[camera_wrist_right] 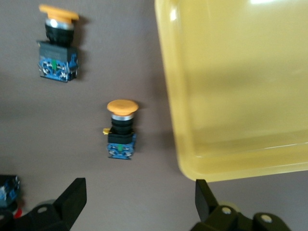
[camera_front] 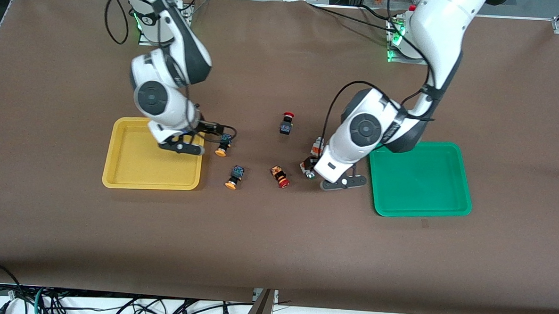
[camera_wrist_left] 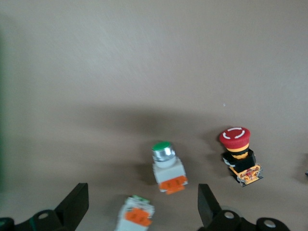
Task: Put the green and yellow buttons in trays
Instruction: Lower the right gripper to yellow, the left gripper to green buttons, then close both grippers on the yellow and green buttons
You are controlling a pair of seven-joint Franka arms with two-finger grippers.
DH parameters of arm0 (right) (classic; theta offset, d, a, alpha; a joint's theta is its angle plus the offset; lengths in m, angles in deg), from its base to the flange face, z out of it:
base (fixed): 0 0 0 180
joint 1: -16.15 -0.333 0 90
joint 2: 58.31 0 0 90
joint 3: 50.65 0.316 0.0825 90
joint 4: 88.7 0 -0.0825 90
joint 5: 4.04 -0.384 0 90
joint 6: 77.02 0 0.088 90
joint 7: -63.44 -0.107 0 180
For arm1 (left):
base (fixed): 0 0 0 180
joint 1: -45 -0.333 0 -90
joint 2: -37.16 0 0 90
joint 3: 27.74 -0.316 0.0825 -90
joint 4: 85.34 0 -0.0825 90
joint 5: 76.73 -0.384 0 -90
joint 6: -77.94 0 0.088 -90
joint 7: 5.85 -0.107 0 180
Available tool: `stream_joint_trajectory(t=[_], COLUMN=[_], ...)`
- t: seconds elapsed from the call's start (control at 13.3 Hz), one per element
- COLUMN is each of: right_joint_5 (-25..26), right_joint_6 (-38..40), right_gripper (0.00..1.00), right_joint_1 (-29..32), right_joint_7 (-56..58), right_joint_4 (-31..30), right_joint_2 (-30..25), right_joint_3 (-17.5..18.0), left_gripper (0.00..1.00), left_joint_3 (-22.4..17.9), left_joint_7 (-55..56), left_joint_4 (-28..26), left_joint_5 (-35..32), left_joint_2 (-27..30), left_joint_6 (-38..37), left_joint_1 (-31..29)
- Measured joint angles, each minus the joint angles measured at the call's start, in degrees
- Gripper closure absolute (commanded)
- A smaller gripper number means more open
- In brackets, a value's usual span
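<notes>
Brown table point(camera_front: 275, 251): yellow buttons point(camera_wrist_right: 121, 130) cap-toward-camera.

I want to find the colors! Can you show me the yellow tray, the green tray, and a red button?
yellow tray point(camera_front: 118, 180): front view, on its rim nearest the camera.
green tray point(camera_front: 420, 179): front view, on its bare floor.
red button point(camera_wrist_left: 235, 136): left wrist view, on its red cap.

Left pincer point(camera_wrist_left: 139, 209) low over the table, fingers spread wide; right pincer point(camera_wrist_right: 137, 204) likewise low, fingers apart.
</notes>
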Motion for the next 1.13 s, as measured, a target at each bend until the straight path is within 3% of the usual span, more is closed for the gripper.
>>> stream_joint_trajectory(t=[0.23,0.45,0.53,0.68,0.83,0.9,1.13], right_joint_5=[0.0,0.0,0.0,0.0,0.0,0.0,0.02], right_joint_6=[-6.72,-10.93,-11.95,-13.17,-13.56,-13.65,-14.0], right_gripper=[0.01,0.02,0.03,0.05,0.11,0.19,0.57], right_joint_1=[-4.01,-5.23,-5.23,-5.22,-5.21,-5.14,-5.01], right_joint_7=[-6.06,-7.72,-7.73,-7.73,-7.73,-7.73,-7.71], right_joint_4=[-0.81,-0.78,-0.77,-0.76,-0.74,-0.67,-0.67], right_joint_2=[4.56,7.89,8.58,9.55,9.79,9.79,9.94], right_joint_3=[0.03,-0.01,-0.11,-0.42,-0.8,-0.98,-1.17], left_gripper=[0.0,0.0,0.04,0.61,0.86,0.91,0.93], left_joint_3=[-0.02,-0.4,-0.53,-0.54,-0.53,-0.52,-0.58], left_joint_7=[6.88,7.55,7.58,7.68,8.37,8.62,8.64], left_joint_4=[-0.02,-0.44,-0.62,-0.93,-0.96,-0.95,-0.81], left_joint_5=[0.03,0.03,0.03,0.03,0.03,0.03,0.03], left_joint_2=[-3.88,-5.47,-5.82,-6.76,-7.7,-7.86,-7.75], left_joint_6=[8.03,8.72,8.73,9.04,10.09,10.38,10.43], left_joint_1=[2.61,2.7,2.7,2.93,3.61,3.78,3.72])
